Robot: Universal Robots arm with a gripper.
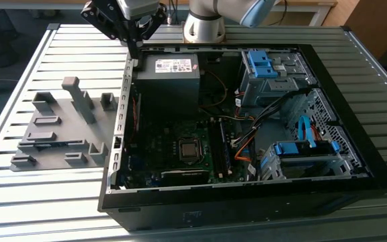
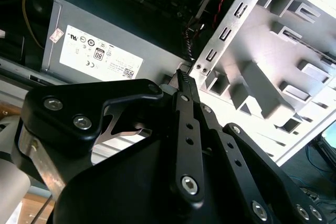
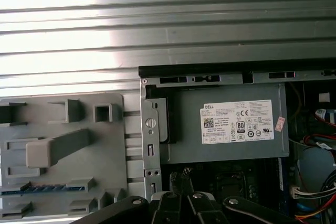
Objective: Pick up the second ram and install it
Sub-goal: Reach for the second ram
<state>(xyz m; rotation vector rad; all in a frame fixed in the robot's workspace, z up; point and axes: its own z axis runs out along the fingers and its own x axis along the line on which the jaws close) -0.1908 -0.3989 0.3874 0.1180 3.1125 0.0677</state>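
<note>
A slatted metal surface [image 1: 46,212] carries an open black case [image 1: 247,204] lying on its side. A grey holder [image 1: 66,136] with blocks and slots lies just beside the case, on the exterior view's left. The arm [image 1: 203,20] rises from its base behind the case.

Inside the case, the exterior view takes in the motherboard [image 1: 173,151], two blue-fronted drive cages [image 1: 264,63] and loose cables. It also shows the grey power supply [image 1: 170,75] at the far end. Both wrist views show the supply's white label close up, while the second wrist view adds a yellow cable [image 2: 31,3] behind the supply [image 2: 105,40].

The pincer [image 1: 134,50] hangs over the case's far corner on the exterior view's left, near the wall between holder and supply. In the second wrist view its black fingers [image 2: 186,124] run together to one point at the pincer's tip [image 2: 184,77], with nothing between them. The first wrist view shows the two tips side by side at the pincer's end [image 3: 181,181], over the dark inside of the case next to the supply [image 3: 231,129]. It is closed on nothing.

The second ram [image 3: 47,188] appears in the first wrist view as a thin blue strip. It lies in a slot of the holder [image 3: 115,150], well apart from the pincer and touched by nothing.
</note>
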